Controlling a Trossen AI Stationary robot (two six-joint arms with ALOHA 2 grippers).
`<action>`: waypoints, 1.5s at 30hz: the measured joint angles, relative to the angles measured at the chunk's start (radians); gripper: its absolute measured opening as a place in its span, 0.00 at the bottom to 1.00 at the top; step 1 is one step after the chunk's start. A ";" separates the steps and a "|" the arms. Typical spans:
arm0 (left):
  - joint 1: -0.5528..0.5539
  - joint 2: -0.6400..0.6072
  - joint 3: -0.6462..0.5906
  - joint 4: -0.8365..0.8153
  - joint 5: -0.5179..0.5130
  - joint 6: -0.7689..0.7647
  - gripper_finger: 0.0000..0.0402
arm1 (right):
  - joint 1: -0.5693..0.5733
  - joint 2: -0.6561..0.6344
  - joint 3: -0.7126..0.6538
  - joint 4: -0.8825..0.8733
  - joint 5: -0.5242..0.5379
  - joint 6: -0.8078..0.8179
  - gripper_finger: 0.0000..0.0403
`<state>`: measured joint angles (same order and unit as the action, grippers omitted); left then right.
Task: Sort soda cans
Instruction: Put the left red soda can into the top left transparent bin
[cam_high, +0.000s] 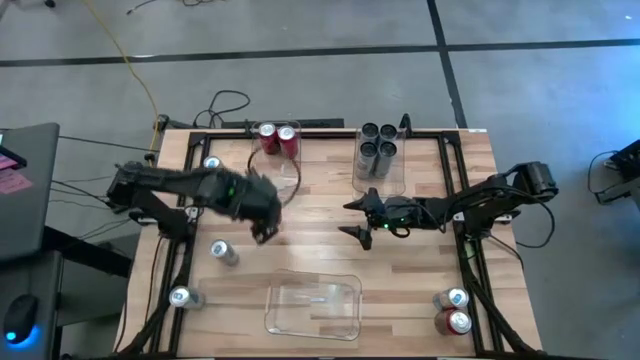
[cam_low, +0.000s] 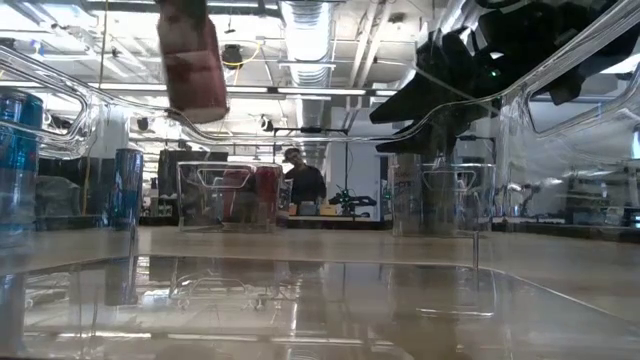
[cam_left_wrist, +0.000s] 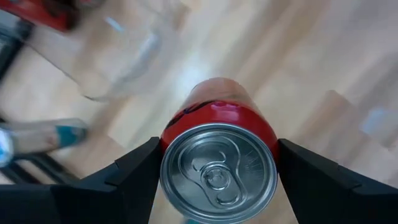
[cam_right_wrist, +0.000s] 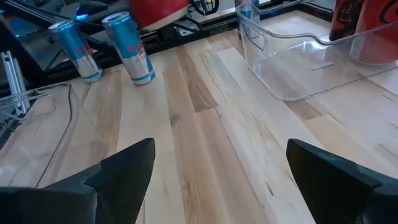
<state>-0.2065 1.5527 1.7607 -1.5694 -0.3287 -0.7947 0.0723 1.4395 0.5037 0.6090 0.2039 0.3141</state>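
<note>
My left gripper (cam_high: 265, 230) is shut on a red soda can (cam_left_wrist: 217, 112) and holds it over the table's middle left; the low view shows that can (cam_low: 192, 60) high above the table. My right gripper (cam_high: 360, 216) hovers open over the table's middle, touching nothing. Two red cans (cam_high: 278, 138) stand in a clear bin at the far edge. Several dark grey cans (cam_high: 377, 145) stand in the bin beside it. Silver-blue cans stand on the table at the left (cam_high: 222, 252) and at the near right (cam_high: 452, 297), with one more red can (cam_high: 457, 321). My left gripper pinches the red can between its two fingers (cam_left_wrist: 134, 177), one on each side of the upper wall just below the silver rim (cam_left_wrist: 169, 138). The fingers come from above, pointing down. The can is lifted clear of the table and hangs nearly upright below them.
An empty clear bin (cam_high: 313, 305) sits at the near edge, in the middle. Other silver-blue cans stand at the far left (cam_high: 212, 163) and near left (cam_high: 180, 296). Black frame rails (cam_high: 470, 270) run along the table's sides. Bare wood lies between the two grippers.
</note>
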 joint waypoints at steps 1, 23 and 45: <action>0.036 0.000 0.000 -0.001 -0.001 0.032 0.70 | 0.000 0.000 0.000 0.000 0.000 -0.001 0.95; 0.722 -0.004 0.000 0.247 0.097 0.522 0.70 | 0.000 0.000 0.000 0.001 0.000 -0.008 0.95; 0.831 0.024 -0.202 0.430 0.134 0.547 0.70 | 0.013 0.000 0.000 -0.020 0.002 -0.027 0.95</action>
<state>0.6249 1.5770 1.5592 -1.1395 -0.1947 -0.2480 0.0850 1.4395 0.5034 0.5888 0.2059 0.2874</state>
